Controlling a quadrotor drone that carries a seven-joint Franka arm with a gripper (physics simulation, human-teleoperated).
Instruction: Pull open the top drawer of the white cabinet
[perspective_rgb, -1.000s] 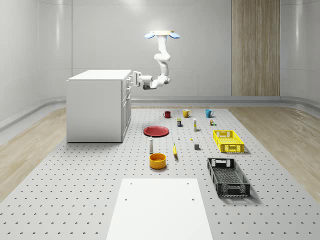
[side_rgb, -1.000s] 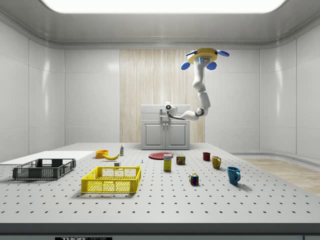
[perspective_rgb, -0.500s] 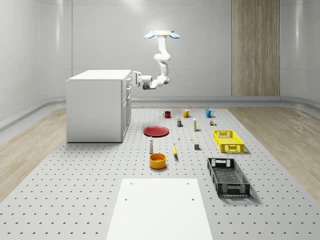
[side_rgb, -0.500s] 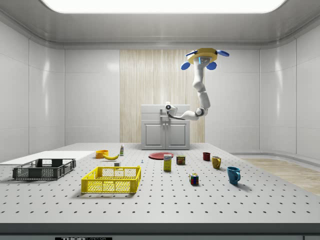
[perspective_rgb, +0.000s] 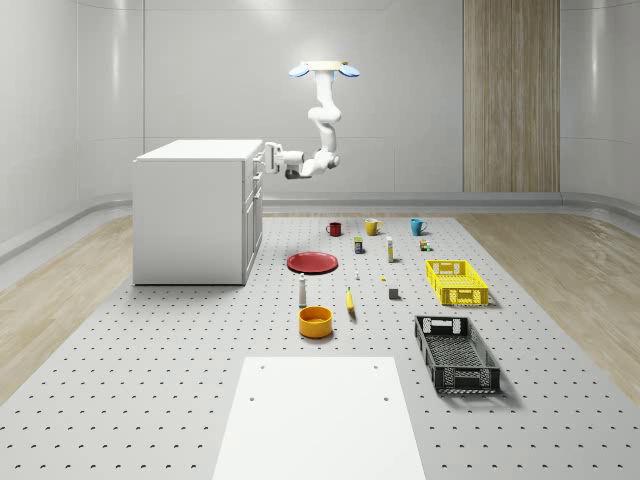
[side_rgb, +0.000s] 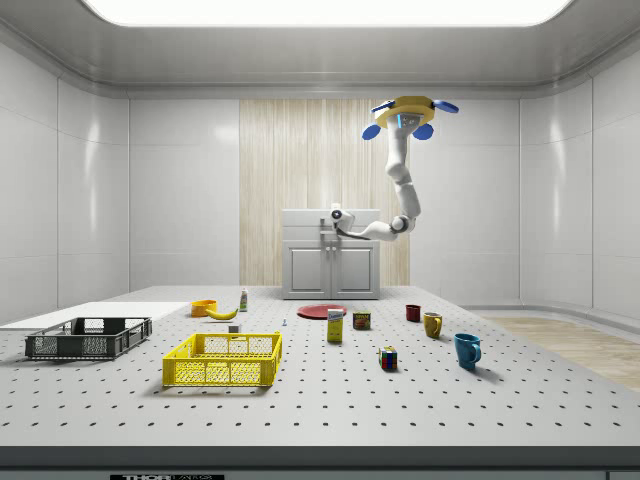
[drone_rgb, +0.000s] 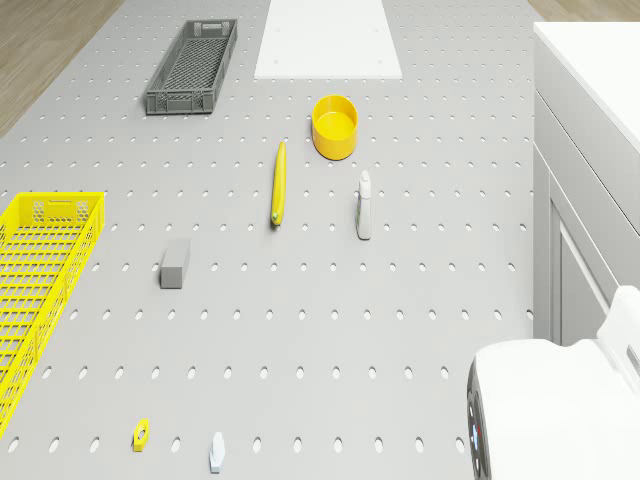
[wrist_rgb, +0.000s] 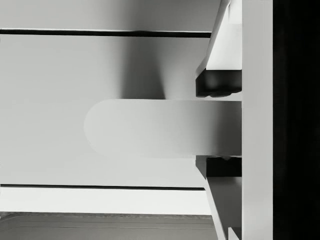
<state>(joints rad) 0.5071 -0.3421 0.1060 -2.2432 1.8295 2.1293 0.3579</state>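
End effector (wrist_rgb: 220, 127) clenched around the top drawer's handle (wrist_rgb: 150, 128) on the white cabinet (perspective_rgb: 195, 215); we are seeing no shift over the last second, drone (perspective_rgb: 325, 69) hovering, drawer apparently unopened.

The perforated grey worktop (perspective_rgb: 150, 380) carried the white cabinet (perspective_rgb: 195, 215), a red plate (perspective_rgb: 313, 262), an orange bowl (perspective_rgb: 315, 321), a banana (perspective_rgb: 350, 300), three mugs, a yellow crate (perspective_rgb: 457, 282), a black crate (perspective_rgb: 456, 353) and a white panel (perspective_rgb: 320, 420).
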